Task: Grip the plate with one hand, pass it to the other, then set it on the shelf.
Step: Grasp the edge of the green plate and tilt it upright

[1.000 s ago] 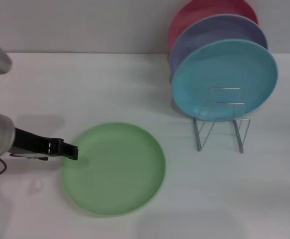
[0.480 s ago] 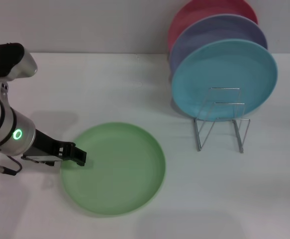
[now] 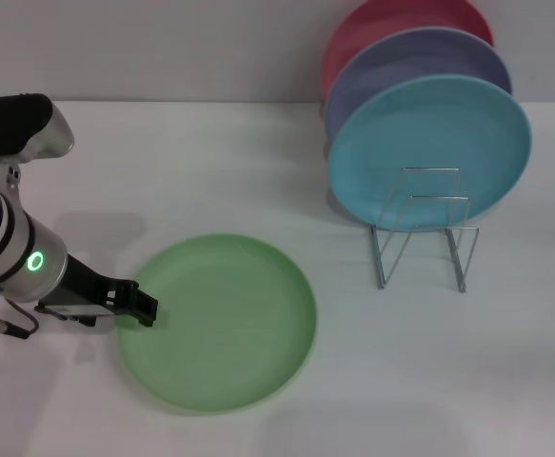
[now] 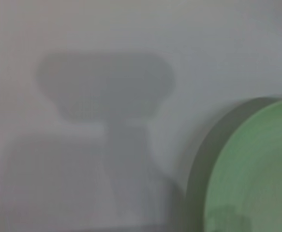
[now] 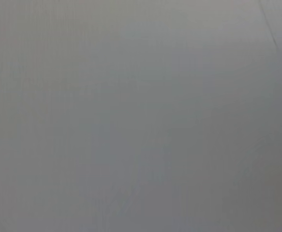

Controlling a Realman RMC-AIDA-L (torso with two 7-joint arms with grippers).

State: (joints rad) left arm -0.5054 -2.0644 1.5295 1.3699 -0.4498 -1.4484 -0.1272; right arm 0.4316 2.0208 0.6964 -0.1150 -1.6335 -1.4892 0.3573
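Observation:
The light green plate (image 3: 218,321) lies flat on the white table in the head view, left of centre. My left gripper (image 3: 138,307) is low at the plate's left rim, its black tip over the edge. The left wrist view shows part of the plate (image 4: 259,169) and the gripper's shadow on the table, but none of its fingers. The silver wire shelf (image 3: 422,236) stands to the right, apart from the plate. My right gripper is out of view, and the right wrist view shows only a plain grey surface.
A turquoise plate (image 3: 429,152) stands upright in the shelf, with a lavender plate (image 3: 401,59) and a pink plate (image 3: 377,19) behind it. The white table (image 3: 210,162) reaches back to a grey wall.
The left arm has come down a little over the table's left side. Its gripper tip moved down along the plate's left rim.

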